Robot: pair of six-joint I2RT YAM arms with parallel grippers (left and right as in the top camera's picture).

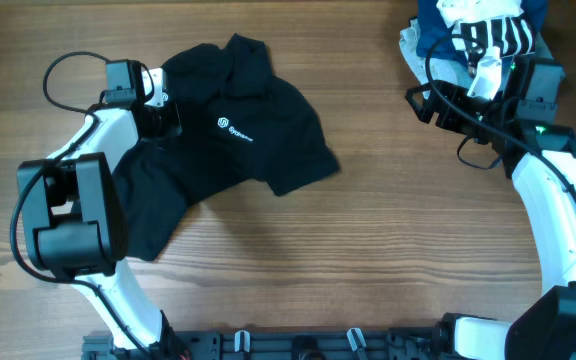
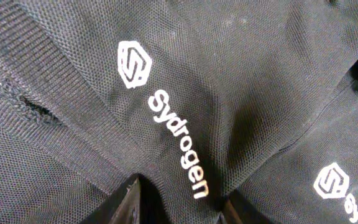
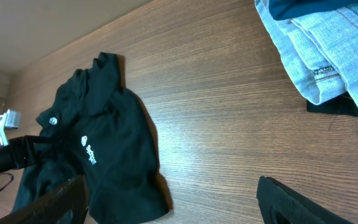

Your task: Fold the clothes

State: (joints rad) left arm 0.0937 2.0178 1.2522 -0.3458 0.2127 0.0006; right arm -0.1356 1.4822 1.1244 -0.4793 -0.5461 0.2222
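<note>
The black polo shirt (image 1: 258, 150) lies crumpled on the left half of the wooden table, with its collar toward the far edge and a small white logo on the chest. My left gripper (image 1: 158, 115) is at the shirt's left side. In the left wrist view the shirt's mesh fabric (image 2: 241, 81) fills the frame, and a raised fold with white lettering sits between the fingertips (image 2: 179, 208). My right gripper (image 1: 425, 100) is open and empty over bare wood, well to the right of the shirt (image 3: 114, 149). Its fingers (image 3: 173, 205) stand wide apart.
A pile of other garments sits at the far right corner: a navy one with a black-and-white striped one on top, and pale blue-grey folded ones (image 3: 322, 56) beneath. Bare wood lies between the shirt and the pile. The arm bases stand along the near edge.
</note>
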